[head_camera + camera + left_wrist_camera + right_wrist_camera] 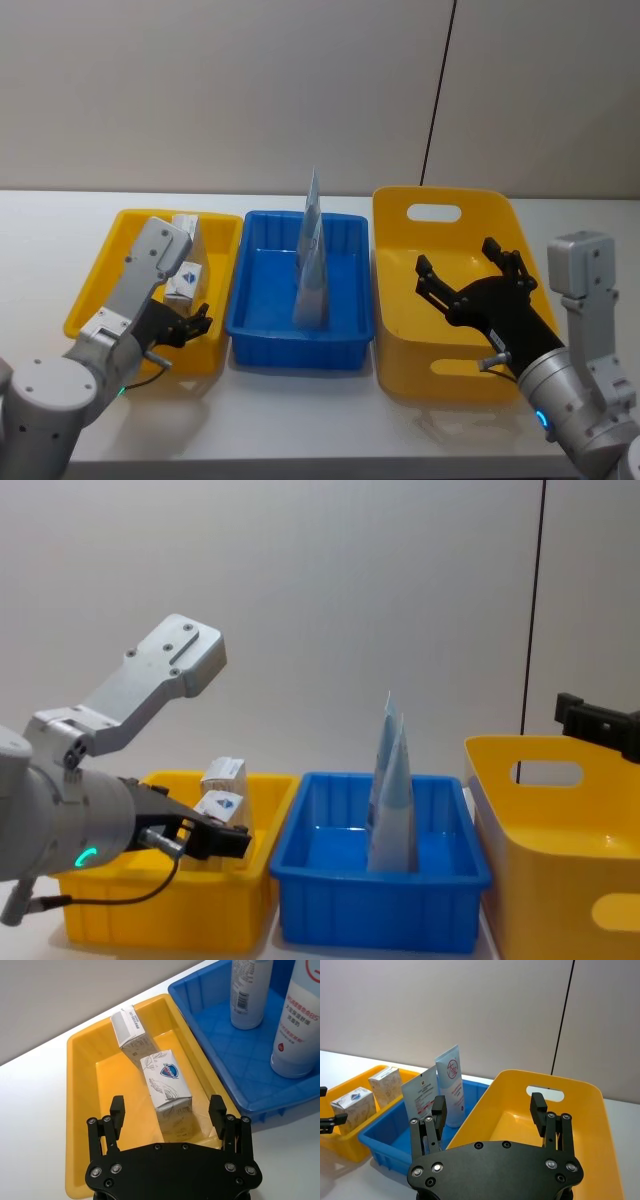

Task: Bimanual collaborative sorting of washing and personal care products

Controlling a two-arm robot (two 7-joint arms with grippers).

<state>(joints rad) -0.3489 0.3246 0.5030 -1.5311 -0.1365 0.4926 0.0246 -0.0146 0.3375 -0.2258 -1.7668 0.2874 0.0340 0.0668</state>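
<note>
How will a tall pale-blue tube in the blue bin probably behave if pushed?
The tubes stand upright on their round ends, tall and narrow, so a push would probably tip one. They stand close together, so one may knock the other. The flat tapered tops look soft and may flex.

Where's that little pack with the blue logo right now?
The logo pack lies in the small yellow bin on the robot's left, nearer the robot than a second pack, with the left gripper, jaws open, close by.
</note>
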